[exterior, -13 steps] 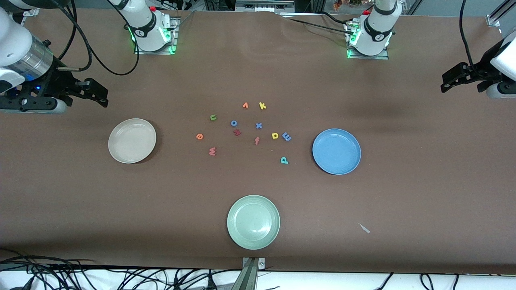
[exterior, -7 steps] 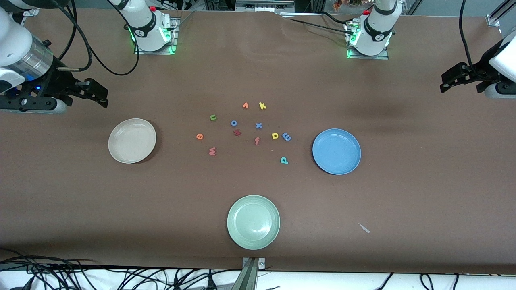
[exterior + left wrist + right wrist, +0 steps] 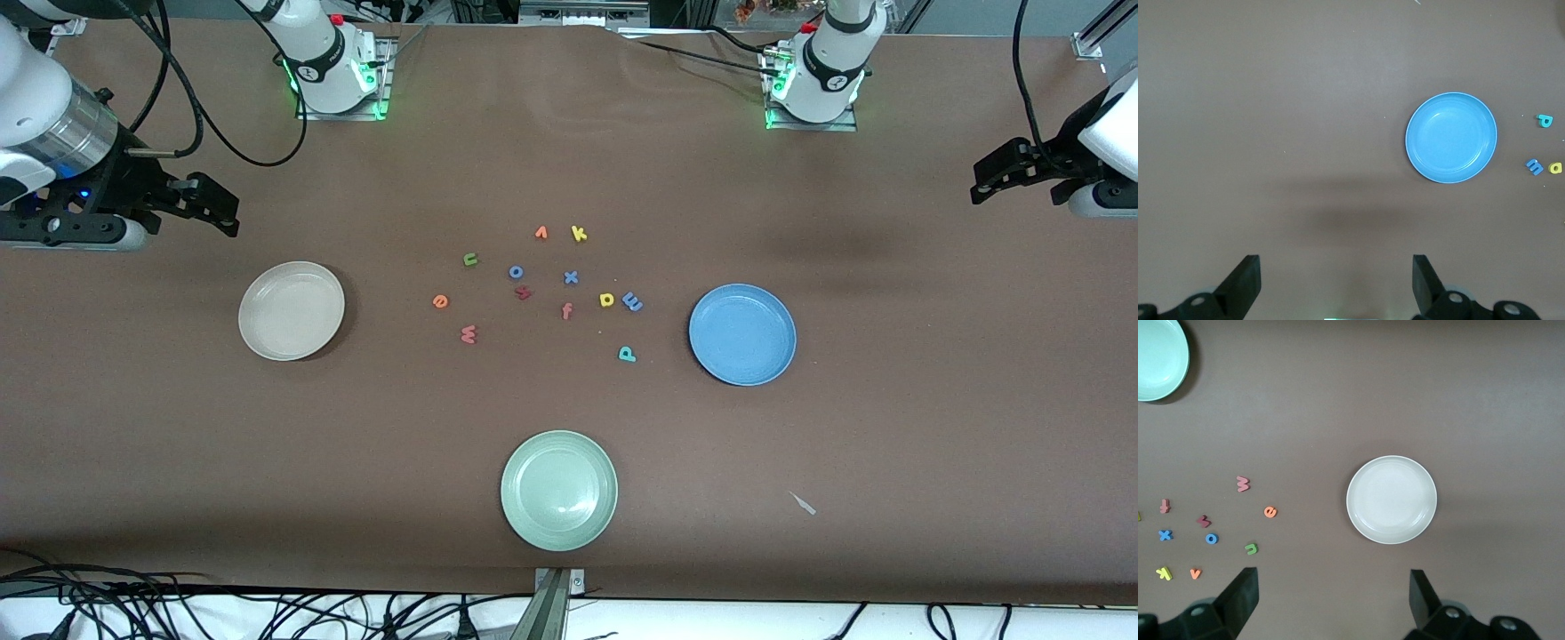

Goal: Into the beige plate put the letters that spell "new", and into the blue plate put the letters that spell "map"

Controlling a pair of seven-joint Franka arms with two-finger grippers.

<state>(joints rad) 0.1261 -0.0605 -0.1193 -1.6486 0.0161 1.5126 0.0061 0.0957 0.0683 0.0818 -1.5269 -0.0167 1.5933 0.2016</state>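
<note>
You are just starting: all three plates, the beige plate (image 3: pixel 292 310), the blue plate (image 3: pixel 742 334) and the pale green plate, are lying empty, all twelve letters are lying between them, and the left hand (image 3: pixel 1336 283) and the right hand (image 3: pixel 1333 600) are waiting with fingers apart.

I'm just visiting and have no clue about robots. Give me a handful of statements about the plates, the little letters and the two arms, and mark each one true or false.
1. The blue plate has nothing in it. True.
2. The teal p lies in the beige plate. False: it lies on the table, beside the blue plate.
3. The pale green plate is the plate nearest the front camera. True.
4. The right gripper holds the orange e. False: its jaws are open and hold nothing; the e lies on the table.
5. The yellow a and blue m lie side by side. True.
6. The left gripper hangs over the letters. False: it waits at its own end of the table.
</note>
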